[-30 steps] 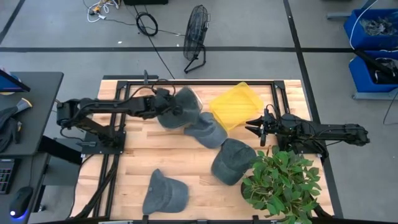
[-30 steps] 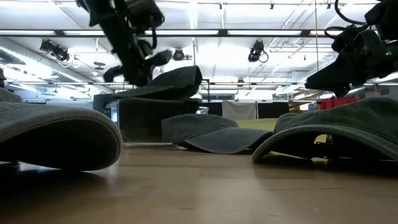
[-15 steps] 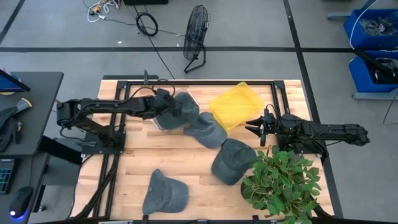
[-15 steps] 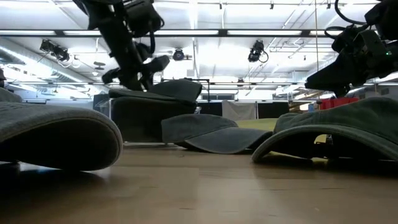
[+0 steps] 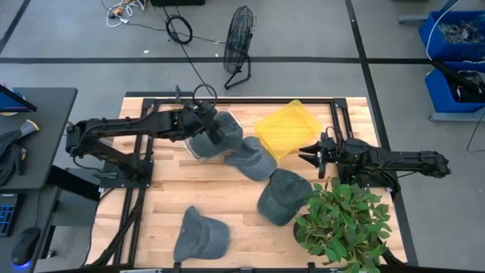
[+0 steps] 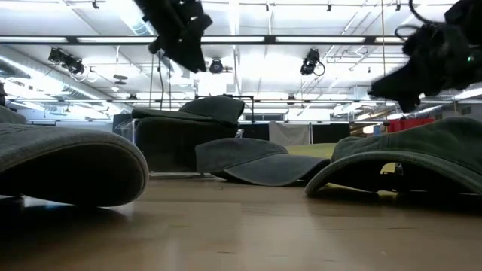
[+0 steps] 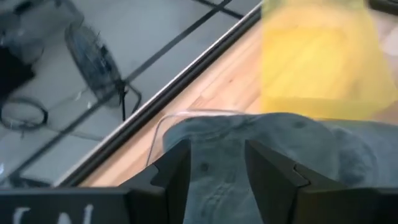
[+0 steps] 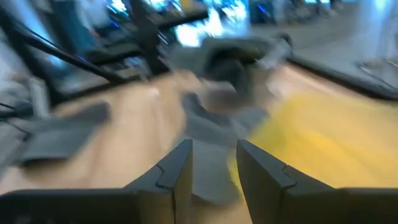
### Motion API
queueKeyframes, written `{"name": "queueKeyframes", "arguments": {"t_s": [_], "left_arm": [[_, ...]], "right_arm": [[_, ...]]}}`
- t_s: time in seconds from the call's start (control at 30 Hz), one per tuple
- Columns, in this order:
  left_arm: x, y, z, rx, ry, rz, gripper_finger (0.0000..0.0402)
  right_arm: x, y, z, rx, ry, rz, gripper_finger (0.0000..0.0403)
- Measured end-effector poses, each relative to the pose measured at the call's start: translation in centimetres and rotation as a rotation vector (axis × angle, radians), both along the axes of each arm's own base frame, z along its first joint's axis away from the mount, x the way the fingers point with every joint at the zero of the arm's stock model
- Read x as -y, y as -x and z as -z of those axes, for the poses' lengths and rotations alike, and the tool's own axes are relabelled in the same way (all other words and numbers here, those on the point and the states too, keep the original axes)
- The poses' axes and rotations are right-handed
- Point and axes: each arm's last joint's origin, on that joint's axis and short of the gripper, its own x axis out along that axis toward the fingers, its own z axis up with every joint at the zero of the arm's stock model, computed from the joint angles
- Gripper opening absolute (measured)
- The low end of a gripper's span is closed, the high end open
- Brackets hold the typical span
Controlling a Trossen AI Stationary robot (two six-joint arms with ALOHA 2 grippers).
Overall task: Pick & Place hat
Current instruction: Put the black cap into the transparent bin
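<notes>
A grey hat [image 5: 219,133] sits on top of a clear container [image 5: 193,149] at the table's far left; in the low view the hat [image 6: 197,111] lies across the container [image 6: 169,147]. My left gripper [image 5: 201,116] hovers open just above the hat's far-left side, touching nothing; in the left wrist view the hat [image 7: 249,140] shows below its fingers. Three more grey hats lie on the table: one [image 5: 255,160] beside the container, one [image 5: 283,196] by the plant, one [image 5: 200,235] at the near edge. My right gripper [image 5: 314,155] hangs open at the right.
A yellow tray [image 5: 287,129] lies at the far middle, between the two grippers. A potted plant [image 5: 342,220] stands at the near right corner. A black frame [image 5: 242,98] runs along the table's far edge. Bare wood lies at the near middle.
My left gripper has opened and let go of the grey hat, then risen and drawn slightly toward the far right. The hat, held tilted above the container a second ago, has dropped and now rests level on it.
</notes>
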Motion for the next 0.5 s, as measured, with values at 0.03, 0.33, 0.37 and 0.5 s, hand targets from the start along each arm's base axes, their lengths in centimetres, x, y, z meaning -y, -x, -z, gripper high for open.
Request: {"name": "queueKeyframes", "arguments": {"t_s": [0.03,0.33,0.37,0.5], "left_arm": [[0.1,-0.1,0.0,-0.011,-0.016,0.023,0.0149],[0.3,-0.4,-1.0,-0.014,-0.124,0.115,0.0140],[0.3,-0.4,-1.0,-0.012,-0.129,0.112,0.0140],[0.2,-0.4,-1.1,-0.007,-0.136,0.097,0.0140]], "right_arm": [[-0.1,-0.1,-0.3,0.035,0.011,-0.024,0.0130],[0.0,-1.3,-2.9,-0.084,-0.008,-0.047,0.0130],[-0.1,-1.8,-3.3,-0.104,-0.016,-0.062,0.0130],[-0.6,-4.1,-4.3,-0.219,-0.047,-0.159,0.0130]]}}
